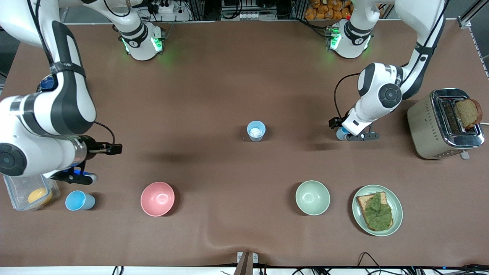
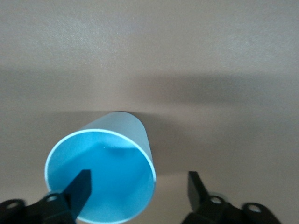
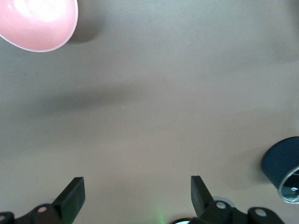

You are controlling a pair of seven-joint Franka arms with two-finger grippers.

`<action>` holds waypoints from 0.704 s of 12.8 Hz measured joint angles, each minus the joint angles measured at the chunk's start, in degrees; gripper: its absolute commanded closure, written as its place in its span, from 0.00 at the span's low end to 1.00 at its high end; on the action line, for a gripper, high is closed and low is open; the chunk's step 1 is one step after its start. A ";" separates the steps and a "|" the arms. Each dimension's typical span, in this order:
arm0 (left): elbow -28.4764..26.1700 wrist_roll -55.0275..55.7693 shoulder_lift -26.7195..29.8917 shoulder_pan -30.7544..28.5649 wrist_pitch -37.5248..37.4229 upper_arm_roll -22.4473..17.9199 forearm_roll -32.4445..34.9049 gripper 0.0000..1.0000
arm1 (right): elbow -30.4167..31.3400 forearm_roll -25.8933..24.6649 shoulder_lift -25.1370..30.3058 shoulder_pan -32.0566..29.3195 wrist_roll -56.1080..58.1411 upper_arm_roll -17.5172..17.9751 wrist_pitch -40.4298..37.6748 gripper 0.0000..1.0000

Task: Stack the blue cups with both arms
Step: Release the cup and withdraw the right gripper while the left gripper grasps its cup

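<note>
Trainee: Cups first, where are they?

Operator: I count three. The pale cup (image 1: 256,130) stands alone mid-table, whitish inside. The sky cup (image 1: 79,200) stands on the right arm's side, between a tub (image 1: 23,191) and the pink bowl (image 1: 157,198). A third cup (image 2: 107,158) sits under the left gripper (image 1: 351,136), near the toaster (image 1: 445,124).

Trainee: And the jaws?

Operator: The left's are spread wide and hold nothing yet. One finger (image 2: 80,186) is inside the third cup's rim, the other is outside and well clear of the wall. The right gripper (image 1: 78,177) hangs high over bare table, well away from the sky cup, also wide and empty.

Trainee: So the left pinch is the step?

Operator: I'd say so. The task is barely begun, since no cup is nested yet.

Trainee: How to do it well?

Operator: Close slowly. A one-wall pinch on thin plastic will likely flex it or tip the cup toward the inner finger. Go a little deeper before squeezing, so the pads catch wall and not just rim. Lift straight up and keep the mouth level.

Trainee: Then?

Operator: Probably carry it over the pale cup. Centre rim over rim before lowering, because tapered cups jam if they enter skewed. The right should shift over the sky cup before it descends.
</note>
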State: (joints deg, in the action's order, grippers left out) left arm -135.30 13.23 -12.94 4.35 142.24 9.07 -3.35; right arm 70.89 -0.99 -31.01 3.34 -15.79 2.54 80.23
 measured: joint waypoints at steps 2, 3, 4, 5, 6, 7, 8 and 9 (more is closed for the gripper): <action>0.15 0.00 -0.36 -0.07 0.33 -0.01 0.00 1.00 | 4.70 -0.40 5.75 -0.11 0.48 -0.10 2.65 0.00; 0.35 0.00 -0.15 -0.17 0.37 -0.01 0.00 1.00 | 8.98 -0.43 10.01 -0.38 1.56 -0.17 4.96 0.00; 0.59 0.00 0.45 -0.43 0.35 -0.02 0.00 1.00 | 13.34 -0.46 14.42 -0.85 3.57 -0.19 6.41 0.00; 0.84 0.00 1.53 -0.82 0.01 -0.02 0.00 1.00 | 17.04 -0.47 18.44 -1.44 5.52 -0.24 7.06 0.00; 1.22 0.00 3.16 -1.12 -1.02 -0.02 0.00 1.00 | 19.67 -0.47 21.74 -2.13 6.52 -0.28 7.36 0.00; 1.80 -0.02 5.06 -1.22 -2.58 -0.01 0.01 1.00 | 21.19 -0.47 24.12 -2.78 6.96 -0.30 7.29 0.00; 2.76 -0.05 7.16 -1.18 -4.68 0.23 0.01 1.00 | 22.07 -0.47 25.96 -3.25 7.11 -0.35 6.68 0.00; 4.36 -0.10 9.07 -1.16 -7.12 1.16 0.01 1.00 | 22.48 -0.47 27.11 -3.49 7.11 -0.49 5.93 0.00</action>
State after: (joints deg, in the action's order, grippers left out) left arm -130.94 13.13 -3.87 3.19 135.12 10.23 -3.34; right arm 93.37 -1.46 -3.90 -0.16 -8.68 2.05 86.16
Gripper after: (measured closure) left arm 0.987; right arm 0.000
